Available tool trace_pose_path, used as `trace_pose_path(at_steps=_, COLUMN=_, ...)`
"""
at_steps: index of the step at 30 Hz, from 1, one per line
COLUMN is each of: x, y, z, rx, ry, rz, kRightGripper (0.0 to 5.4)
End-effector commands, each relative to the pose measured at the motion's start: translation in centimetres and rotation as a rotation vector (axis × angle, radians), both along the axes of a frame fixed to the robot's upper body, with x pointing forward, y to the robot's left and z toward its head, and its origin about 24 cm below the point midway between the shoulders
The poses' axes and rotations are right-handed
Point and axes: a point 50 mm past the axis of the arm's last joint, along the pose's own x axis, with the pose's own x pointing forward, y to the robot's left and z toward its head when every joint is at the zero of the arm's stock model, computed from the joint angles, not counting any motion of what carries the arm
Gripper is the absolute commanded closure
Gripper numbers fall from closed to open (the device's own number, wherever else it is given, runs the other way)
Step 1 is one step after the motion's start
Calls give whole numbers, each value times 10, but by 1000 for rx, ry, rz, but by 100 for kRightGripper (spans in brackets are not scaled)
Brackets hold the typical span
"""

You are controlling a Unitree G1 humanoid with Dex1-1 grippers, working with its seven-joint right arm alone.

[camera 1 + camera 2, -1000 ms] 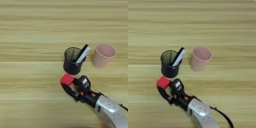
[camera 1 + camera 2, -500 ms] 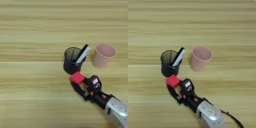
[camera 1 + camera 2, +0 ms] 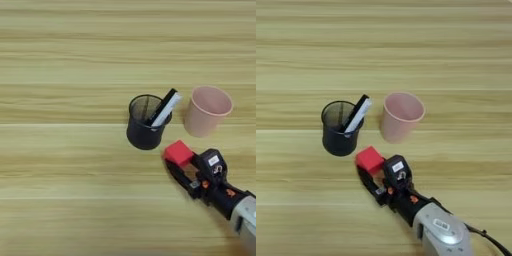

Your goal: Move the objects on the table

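Note:
My right gripper (image 3: 183,162) is shut on the small red cube (image 3: 178,152), which hangs just in front of the gap between the two cups; the same cube (image 3: 369,159) and gripper (image 3: 374,170) show in the right eye view. The white-grey bar with a black strip along its length stands tilted inside the black mesh cup (image 3: 145,122), leaning toward the right. The silver forearm (image 3: 438,232) comes in from the lower right.
A pink cup (image 3: 208,110) stands upright to the right of the black mesh cup (image 3: 340,128), close behind the gripper. The wooden table (image 3: 65,60) fills the view.
The gripper has carried the red cube to the right and slightly back, from in front of the black cup toward the pink cup. The cups and bar have not moved.

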Motion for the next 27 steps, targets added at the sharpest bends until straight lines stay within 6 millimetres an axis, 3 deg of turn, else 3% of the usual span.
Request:
trace_pose_path(at_steps=1, x=12, y=-8, z=16, rx=-22, ry=-78, rz=-45, kRightGripper=304)
trace_pose_path(at_steps=27, x=51, y=-9, z=-11, rx=38, ry=-20, rz=-214, kRightGripper=304)
